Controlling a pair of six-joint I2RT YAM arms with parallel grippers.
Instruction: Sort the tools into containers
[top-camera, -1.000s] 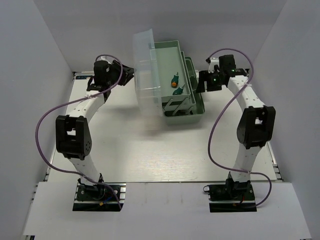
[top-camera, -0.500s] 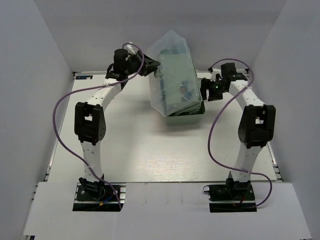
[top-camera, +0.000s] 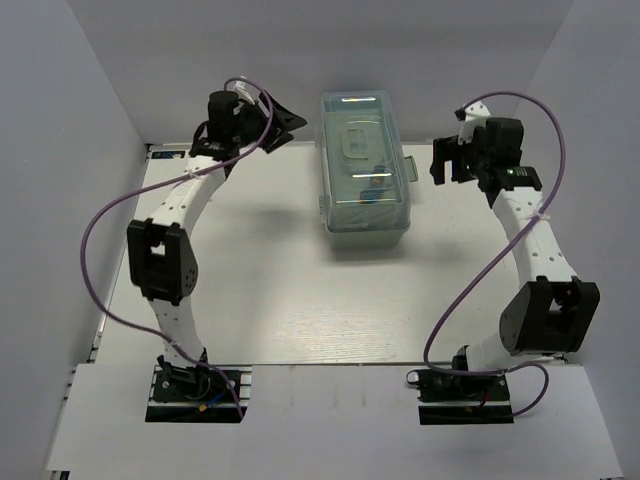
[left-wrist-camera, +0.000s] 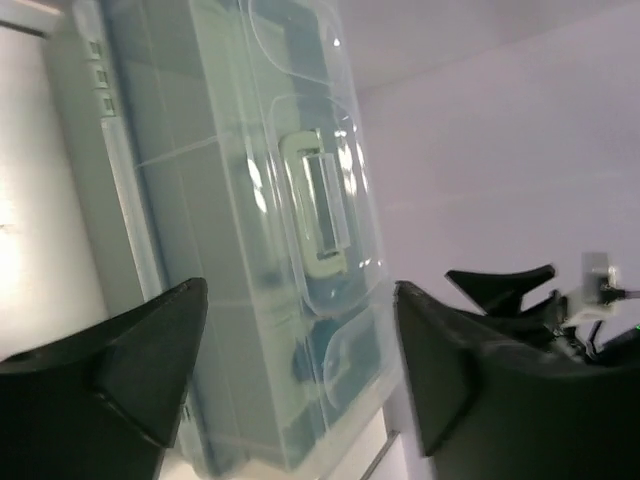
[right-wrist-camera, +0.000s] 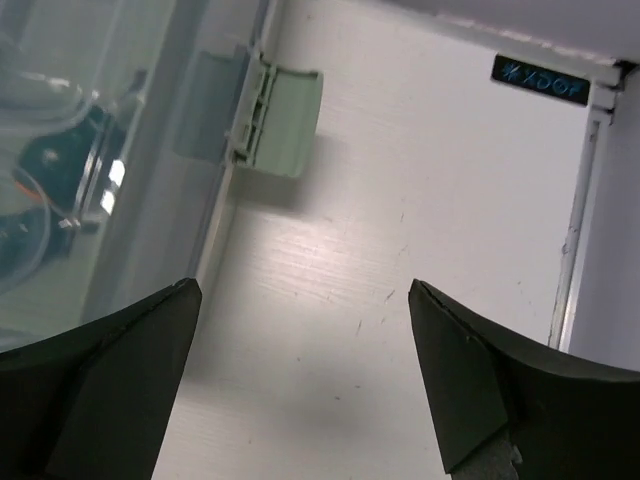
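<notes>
Seemingly the sorting is nearly done: the toolbox (top-camera: 365, 170) sits closed at the far middle of the table (top-camera: 300, 300), its translucent lid (left-wrist-camera: 300, 150) down over the tools (top-camera: 372, 183) dimly seen inside, and no tool lies loose outside it. The left end effector (top-camera: 283, 127) and the right end effector (top-camera: 438, 165) hang open and empty on either side, and only the side latch (right-wrist-camera: 285, 125) may need fastening
</notes>
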